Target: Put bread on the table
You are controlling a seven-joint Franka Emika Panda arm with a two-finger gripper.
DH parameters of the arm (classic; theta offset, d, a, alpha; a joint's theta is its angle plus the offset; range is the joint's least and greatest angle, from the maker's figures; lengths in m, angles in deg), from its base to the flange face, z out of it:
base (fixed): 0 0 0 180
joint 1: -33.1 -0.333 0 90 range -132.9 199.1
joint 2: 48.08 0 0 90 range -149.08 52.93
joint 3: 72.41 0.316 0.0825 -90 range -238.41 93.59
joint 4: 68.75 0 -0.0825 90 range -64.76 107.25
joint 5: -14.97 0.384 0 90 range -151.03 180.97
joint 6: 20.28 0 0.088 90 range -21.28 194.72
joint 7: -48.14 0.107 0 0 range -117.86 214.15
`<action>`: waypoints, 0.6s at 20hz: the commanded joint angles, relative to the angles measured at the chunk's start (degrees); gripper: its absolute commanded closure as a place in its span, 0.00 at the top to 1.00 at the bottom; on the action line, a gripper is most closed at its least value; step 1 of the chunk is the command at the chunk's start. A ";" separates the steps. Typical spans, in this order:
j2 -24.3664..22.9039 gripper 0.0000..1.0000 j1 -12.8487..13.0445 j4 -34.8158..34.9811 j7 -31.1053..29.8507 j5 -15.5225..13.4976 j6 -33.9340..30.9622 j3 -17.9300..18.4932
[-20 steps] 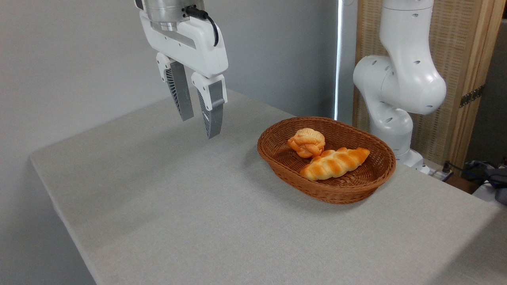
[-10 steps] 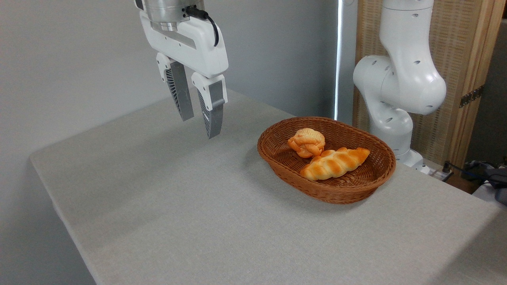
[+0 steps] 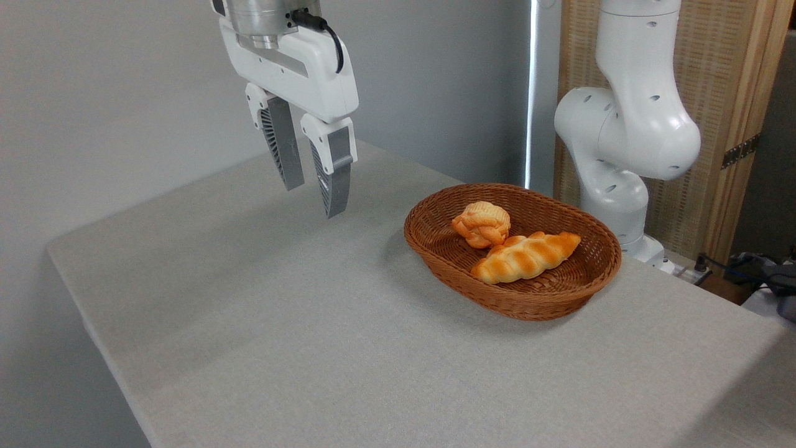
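The bread [image 3: 482, 224], a small knotted pale orange bun, lies inside a brown wicker basket [image 3: 553, 298] on the right of the grey table [image 3: 280, 323]. A longer braided golden loaf [image 3: 525, 256] rests against it in the same basket. My gripper [image 3: 314, 200] hangs in the air well to the left of the basket and above the table's far side. Its two grey fingers point down, stand open and hold nothing.
The arm's white base and lower joints [image 3: 628, 143] rise behind the basket at the right. A wooden panel [image 3: 727, 93] stands behind it. Cables [image 3: 746, 267] lie past the table's right edge. A grey wall runs along the left.
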State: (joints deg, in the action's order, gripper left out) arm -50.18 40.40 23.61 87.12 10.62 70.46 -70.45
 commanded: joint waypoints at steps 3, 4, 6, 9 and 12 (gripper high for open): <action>0.52 1.00 0.08 -1.22 -1.10 -0.22 -1.18 0.42; 0.44 1.00 0.08 -1.05 -1.10 -0.22 -1.36 0.42; 0.17 1.00 0.08 -1.04 -1.10 -0.22 -1.45 0.33; -0.53 1.00 0.34 0.01 -1.01 -0.22 -1.53 -0.02; -2.11 1.00 0.34 1.41 -0.83 -0.22 -1.45 -0.20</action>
State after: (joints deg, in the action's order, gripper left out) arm -50.27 40.51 23.63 87.12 10.62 70.08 -70.60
